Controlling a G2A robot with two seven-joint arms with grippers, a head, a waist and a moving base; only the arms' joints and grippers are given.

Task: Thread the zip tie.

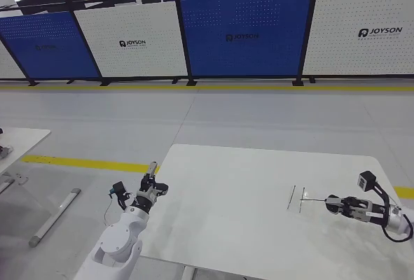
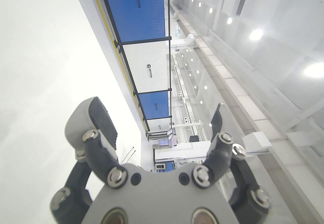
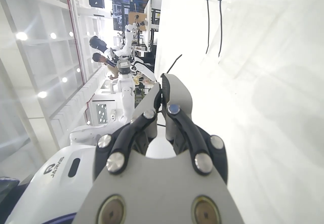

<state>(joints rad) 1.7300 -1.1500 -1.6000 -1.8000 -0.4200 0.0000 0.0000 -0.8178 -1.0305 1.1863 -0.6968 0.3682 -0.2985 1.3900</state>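
Here, right jaws pinching zip tie (image 3: 174, 63), left jaws spread at table (image 1: 228, 210) edge

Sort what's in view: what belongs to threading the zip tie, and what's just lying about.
For the job:
- held zip tie, in the shut right gripper
- left gripper, open, by the table's edge
- table

Lying about:
- two spare zip ties, side by side on the table
- panels behind

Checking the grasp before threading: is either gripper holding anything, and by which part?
The right gripper pinches a zip tie near one end; which end cannot be told. The left gripper holds nothing.
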